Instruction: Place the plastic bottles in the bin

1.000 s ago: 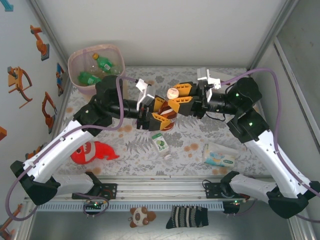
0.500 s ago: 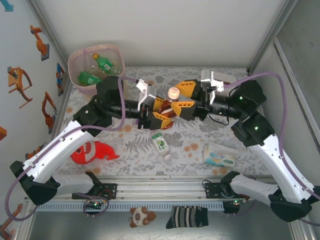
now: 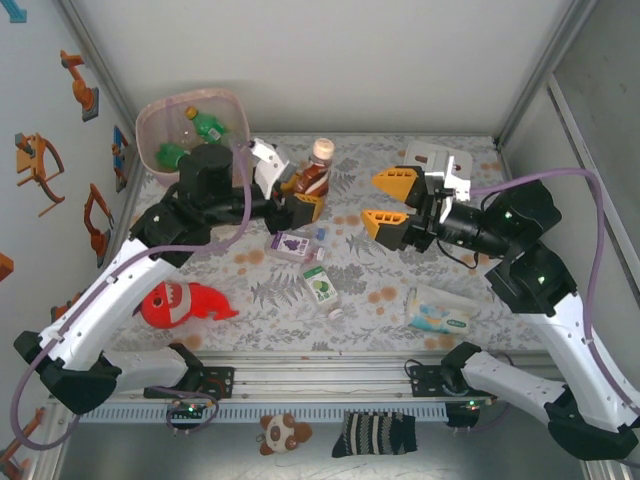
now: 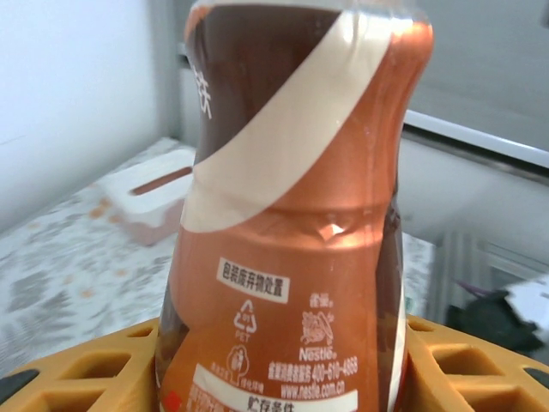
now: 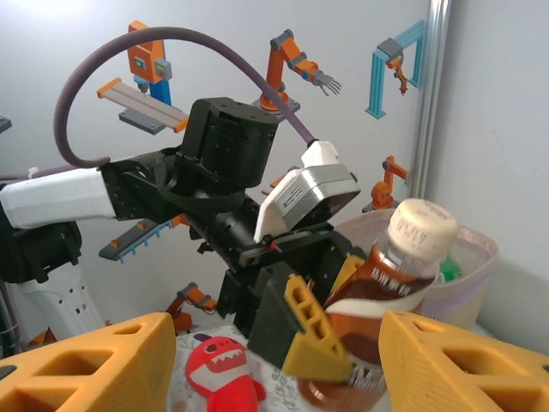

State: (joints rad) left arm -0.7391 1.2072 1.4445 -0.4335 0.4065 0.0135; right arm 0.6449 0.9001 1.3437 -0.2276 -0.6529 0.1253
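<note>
Gripping the brown plastic bottle (image 3: 315, 172) low on its body, the left gripper (image 3: 303, 197) has its orange fingers (image 4: 73, 373) clamped on either side of the sleeve, and that bottle is up off the flowered table (image 3: 470, 255) at the far middle. From the right wrist it stands close to upright, long axis running bottom to pale cap, with the cap leaning a little to one side. Now the relation that matters: the tall pale pink-beige plastic bin (image 3: 143, 128) sits in the far left corner, to the left of the held bottle and beyond the left arm's own wrist, near but not yet under it. The left arm is plainly the nearer one, so I'd judge this a carry leftward over the rim, then a drop. Green plastic bottles (image 3: 207, 126) already lie inside. Over on the other side, the right gripper (image 3: 386, 202) hangs apart from the bottle, jaws spread wide with nothing between them. On the writing: the left wrist view shows a copper-brown sleeve with a cream swirl, the Nestlé name, a recycling triangle marked PET, and lines of Chinese print. The labels on the small purple-labelled bottle (image 3: 290, 245) and small green-labelled bottle (image 3: 322, 285) on the table are too small to read.
</note>
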